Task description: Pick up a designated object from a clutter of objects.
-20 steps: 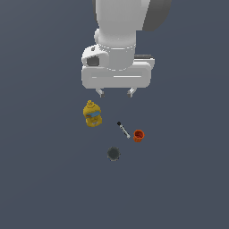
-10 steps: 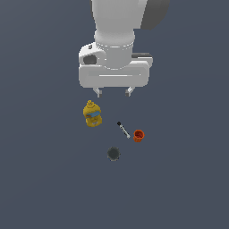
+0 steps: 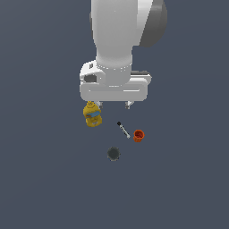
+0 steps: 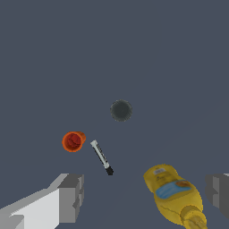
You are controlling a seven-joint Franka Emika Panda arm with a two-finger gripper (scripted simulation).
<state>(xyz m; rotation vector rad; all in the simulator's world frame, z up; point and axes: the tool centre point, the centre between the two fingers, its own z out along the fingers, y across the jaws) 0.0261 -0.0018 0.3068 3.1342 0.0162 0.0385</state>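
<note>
The designated dark grey round thing [image 3: 113,154] lies flat on the floor, nearest the exterior view's bottom; it also shows in the wrist view [image 4: 121,110]. My gripper [image 3: 113,106] hangs open and empty above the clutter, well apart from the disc. The yellow bottle with the blue label [image 3: 92,114] lies just under the finger [image 3: 99,105] on the exterior view's left. The black-and-white stick [image 3: 123,129] and the orange cup [image 3: 138,135] lie between gripper and disc. The wrist view shows the gripper [image 4: 144,193], bottle [image 4: 172,194], stick [image 4: 101,157] and cup [image 4: 73,141].
The floor [image 3: 40,179] is a plain dark blue-grey surface with no edges in view. The white arm [image 3: 120,40] fills the upper middle of the exterior view. The four items lie close together.
The gripper has come down in the exterior view, toward the clutter, and its fingertips now sit next to the bottle's top. The four items have not moved.
</note>
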